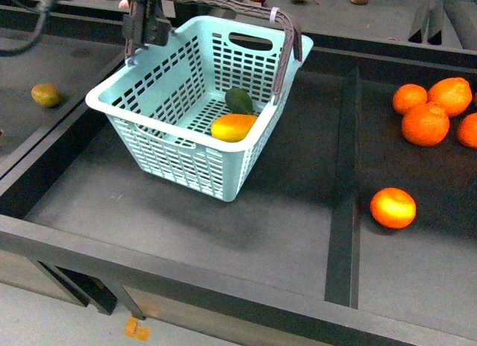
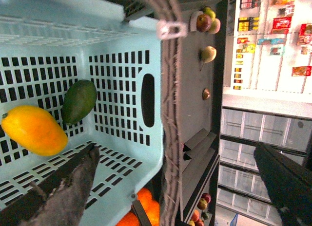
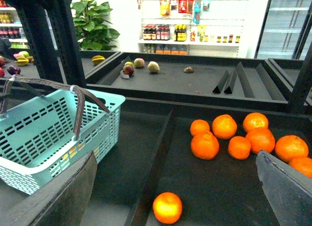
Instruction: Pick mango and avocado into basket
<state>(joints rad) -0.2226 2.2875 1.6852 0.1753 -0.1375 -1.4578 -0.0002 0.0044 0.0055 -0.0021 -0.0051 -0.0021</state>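
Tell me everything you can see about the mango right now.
The mango is a smooth, oblong yellow-orange fruit, deeper orange at one end, intact as far as shows. It lies on its side on the slotted floor of the light teal basket, near one wall. The dark green avocado sits right beside it, apparently touching. No jaws hold it.

The basket [image 1: 195,111] sits upper left of centre in the front view, on the desk [image 1: 246,227]. Inside it lie the mango [image 1: 233,127] and, just behind and touching it, the avocado [image 1: 239,101]. A divider [image 1: 344,189] runs right of the basket. Beyond it, oranges [image 1: 428,115] cluster at upper right, with one orange [image 1: 393,208] lower down, apart.
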